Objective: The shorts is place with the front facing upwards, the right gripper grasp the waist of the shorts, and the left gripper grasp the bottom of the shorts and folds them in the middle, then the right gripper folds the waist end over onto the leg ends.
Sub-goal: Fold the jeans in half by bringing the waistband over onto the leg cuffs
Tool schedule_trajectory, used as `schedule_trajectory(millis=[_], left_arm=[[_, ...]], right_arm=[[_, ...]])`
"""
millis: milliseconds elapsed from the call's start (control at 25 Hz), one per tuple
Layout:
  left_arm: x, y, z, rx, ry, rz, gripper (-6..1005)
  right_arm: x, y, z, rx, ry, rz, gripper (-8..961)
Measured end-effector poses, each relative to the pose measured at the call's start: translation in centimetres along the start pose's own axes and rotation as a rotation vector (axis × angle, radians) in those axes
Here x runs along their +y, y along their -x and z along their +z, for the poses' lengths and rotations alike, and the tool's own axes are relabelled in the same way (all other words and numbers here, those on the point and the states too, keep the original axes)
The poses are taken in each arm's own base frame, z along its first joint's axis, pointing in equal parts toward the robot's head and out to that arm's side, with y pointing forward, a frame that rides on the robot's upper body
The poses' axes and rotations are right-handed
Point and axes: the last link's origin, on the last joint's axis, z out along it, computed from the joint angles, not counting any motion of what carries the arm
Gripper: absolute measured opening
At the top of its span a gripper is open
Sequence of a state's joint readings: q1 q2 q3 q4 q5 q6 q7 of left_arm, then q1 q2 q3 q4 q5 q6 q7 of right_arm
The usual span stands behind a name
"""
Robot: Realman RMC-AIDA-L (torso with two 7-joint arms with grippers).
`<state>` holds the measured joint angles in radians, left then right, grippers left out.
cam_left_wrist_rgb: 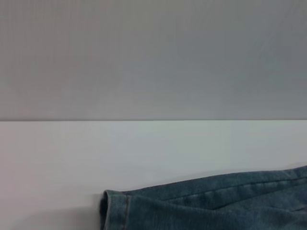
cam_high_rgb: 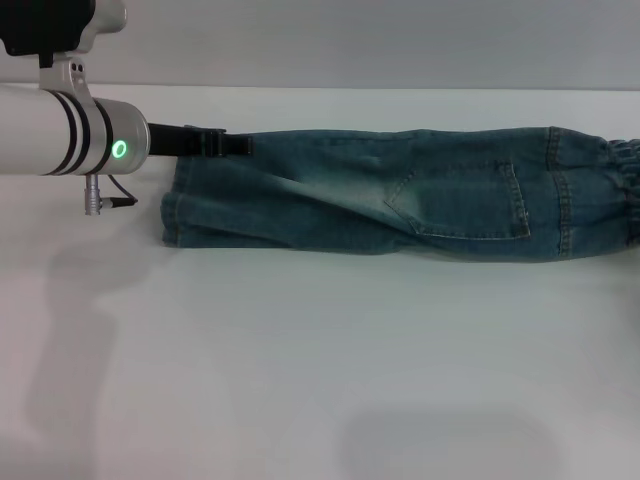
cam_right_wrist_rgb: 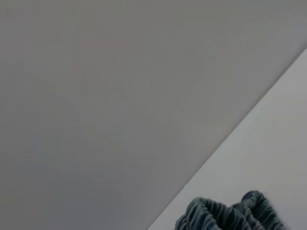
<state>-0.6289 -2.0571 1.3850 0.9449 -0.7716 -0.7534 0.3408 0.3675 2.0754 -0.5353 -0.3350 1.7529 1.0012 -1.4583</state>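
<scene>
One left gripper (cam_high_rgb: 232,145) at far hem corner of folded shorts (cam_high_rgb: 400,195)

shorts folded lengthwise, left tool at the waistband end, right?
Not quite. The shorts are folded lengthwise, but the head view shows the left tool at the hemmed leg ends. The gathered waistband lies at the opposite end.

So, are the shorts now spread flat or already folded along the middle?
Folded lengthwise: the shorts form one narrow strip, a single leg hem by the left gripper, gathered waistband at the other end.
</scene>
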Motion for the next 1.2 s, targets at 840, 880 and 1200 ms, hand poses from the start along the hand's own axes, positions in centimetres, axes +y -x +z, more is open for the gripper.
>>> schedule_trajectory(millis=[840, 880, 1200], left_arm=[[0.2, -0.3, 0.0, 0.014, 0.001, 0.013, 832], [0.2, -0.3, 0.0, 0.015, 0.003, 0.014, 832], [0.3, -0.2, 0.0, 0.021, 0.019, 0.010, 831]], right_arm=[[-0.1, -0.7, 2.6, 0.100, -0.122, 0.045, 706], [-0.1, -0.7, 2.6, 0.104, -0.127, 0.040, 704], [-0.4, -0.8, 2.2, 0.097, -0.132, 0.042, 556]])
